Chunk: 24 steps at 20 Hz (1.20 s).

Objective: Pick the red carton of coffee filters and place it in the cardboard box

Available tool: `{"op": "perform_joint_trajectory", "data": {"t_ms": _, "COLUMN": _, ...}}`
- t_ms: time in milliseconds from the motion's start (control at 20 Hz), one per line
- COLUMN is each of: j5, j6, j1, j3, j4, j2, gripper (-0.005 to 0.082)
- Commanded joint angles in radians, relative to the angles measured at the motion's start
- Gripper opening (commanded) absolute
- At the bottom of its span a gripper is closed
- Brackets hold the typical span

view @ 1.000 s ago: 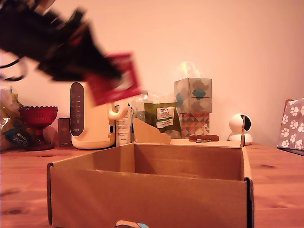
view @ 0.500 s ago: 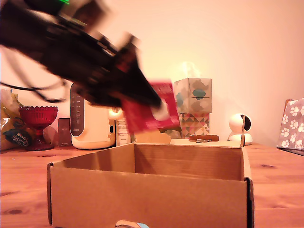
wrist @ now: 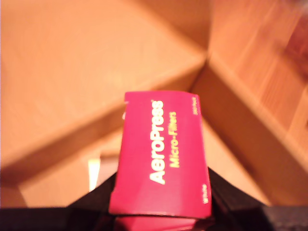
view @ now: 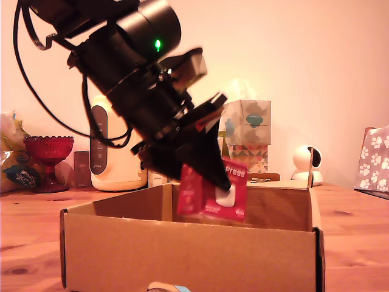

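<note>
The red carton of coffee filters (view: 214, 194) hangs tilted inside the cardboard box (view: 182, 249), its lower part below the box's rim. My gripper (view: 203, 176) is shut on the carton from above, the black arm slanting down from the exterior view's upper left. In the wrist view the red carton (wrist: 163, 154) with "AeroPress Micro-Filters" lettering fills the middle, held between my black fingers (wrist: 98, 190), with the cardboard box's inner corner (wrist: 208, 57) behind it. Whether the carton touches the box floor cannot be told.
Behind the box stand a cream appliance (view: 112, 164), a dark red glass bowl (view: 48, 152), a small maroon box (view: 81, 168), a patterned tissue box (view: 247, 121), a white camera (view: 306, 161) and a paw-print bag (view: 374, 159) at the exterior view's right.
The arm swung from the exterior view's upper left down and right, carrying the carton from above the appliance into the cardboard box.
</note>
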Motion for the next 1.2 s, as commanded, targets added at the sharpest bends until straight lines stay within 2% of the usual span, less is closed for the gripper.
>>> {"op": "perform_joint_trajectory", "data": {"t_ms": 0, "j5": 0.005, "j6": 0.004, "j1": -0.009, "j3": 0.003, "j4": 0.007, "j2": -0.008, "gripper": 0.0368}}
{"op": "perform_joint_trajectory", "data": {"t_ms": 50, "j5": 0.005, "j6": 0.003, "j1": -0.009, "j3": 0.003, "j4": 0.004, "j2": -0.012, "gripper": 0.0503}}
{"op": "perform_joint_trajectory", "data": {"t_ms": 100, "j5": 0.005, "j6": 0.003, "j1": -0.009, "j3": 0.003, "j4": -0.005, "j2": -0.023, "gripper": 0.0587}}
{"op": "perform_joint_trajectory", "data": {"t_ms": 300, "j5": -0.014, "j6": 0.0, "j1": -0.01, "j3": 0.003, "j4": -0.039, "j2": -0.114, "gripper": 0.059}}
{"op": "perform_joint_trajectory", "data": {"t_ms": 400, "j5": -0.063, "j6": 0.0, "j1": -0.01, "j3": 0.003, "j4": -0.049, "j2": -0.187, "gripper": 0.0497}}
{"op": "perform_joint_trajectory", "data": {"t_ms": 450, "j5": -0.088, "j6": 0.0, "j1": -0.009, "j3": 0.002, "j4": -0.064, "j2": -0.219, "gripper": 0.0419}}
{"op": "perform_joint_trajectory", "data": {"t_ms": 500, "j5": -0.113, "j6": 0.003, "j1": -0.009, "j3": 0.002, "j4": -0.083, "j2": -0.248, "gripper": 0.0301}}
{"op": "perform_joint_trajectory", "data": {"t_ms": 600, "j5": -0.15, "j6": 0.02, "j1": -0.003, "j3": -0.011, "j4": -0.098, "j2": -0.29, "gripper": -0.0019}}
{"op": "perform_joint_trajectory", "data": {"t_ms": 650, "j5": -0.161, "j6": 0.035, "j1": 0.005, "j3": -0.023, "j4": -0.086, "j2": -0.306, "gripper": -0.0011}}
{"op": "perform_joint_trajectory", "data": {"t_ms": 850, "j5": -0.195, "j6": 0.027, "j1": 0.034, "j3": -0.151, "j4": 0.071, "j2": -0.391, "gripper": -0.0023}}
{"op": "perform_joint_trajectory", "data": {"t_ms": 1000, "j5": -0.218, "j6": -0.031, "j1": 0.091, "j3": -0.309, "j4": 0.202, "j2": -0.49, "gripper": -0.0023}}
{"op": "perform_joint_trajectory", "data": {"t_ms": 1150, "j5": -0.22, "j6": -0.069, "j1": 0.19, "j3": -0.463, "j4": 0.29, "j2": -0.622, "gripper": -0.0023}}
